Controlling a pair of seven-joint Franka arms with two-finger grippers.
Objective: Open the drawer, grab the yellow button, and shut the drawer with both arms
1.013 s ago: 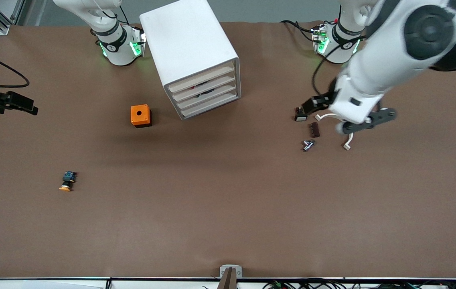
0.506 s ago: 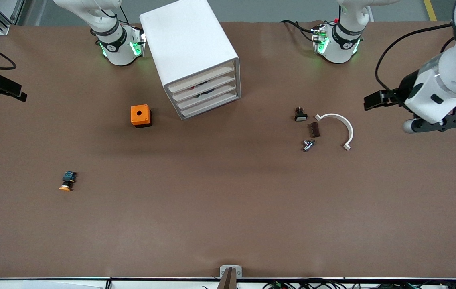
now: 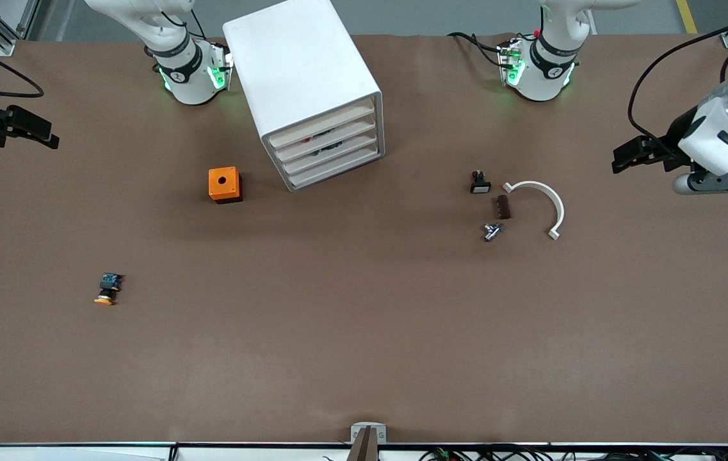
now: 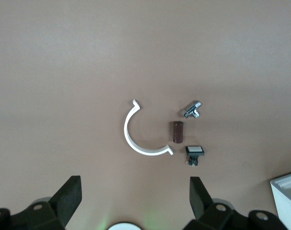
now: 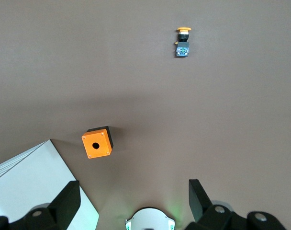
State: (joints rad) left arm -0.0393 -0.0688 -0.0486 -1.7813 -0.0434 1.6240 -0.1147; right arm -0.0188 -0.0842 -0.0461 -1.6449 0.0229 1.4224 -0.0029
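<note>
Down on the table [image 3: 364, 333], the button [image 3: 107, 289] lies alone toward the right arm's end, nearer the front camera than the orange cube [image 3: 225, 184] and well apart from both grippers. In the front view it sits at about 5 o'clock from the right gripper [image 3: 31, 131], which hangs high over that end of the table, holding nothing. Its fingers [image 5: 66, 203] stand wide apart in the right wrist view, where the button [image 5: 183, 42] and cube [image 5: 97, 142] both show below.

Lying on its side, the button has its long axis running roughly 12 to 6 in the front view, orange cap toward 6, bluish end toward 12.

All four drawers of the cabinet [image 3: 303, 77] sit flush, the top drawer [image 3: 322, 126] closed.

Over the left arm's end hangs the left gripper [image 3: 642, 155], empty, its fingers [image 4: 69, 199] wide apart. Below it lie a white arc [image 4: 138, 134], a brown block [image 4: 178, 132], a metal fitting [image 4: 192, 109] and a small black part [image 4: 194, 153], at about 9 o'clock from that gripper in the front view.
</note>
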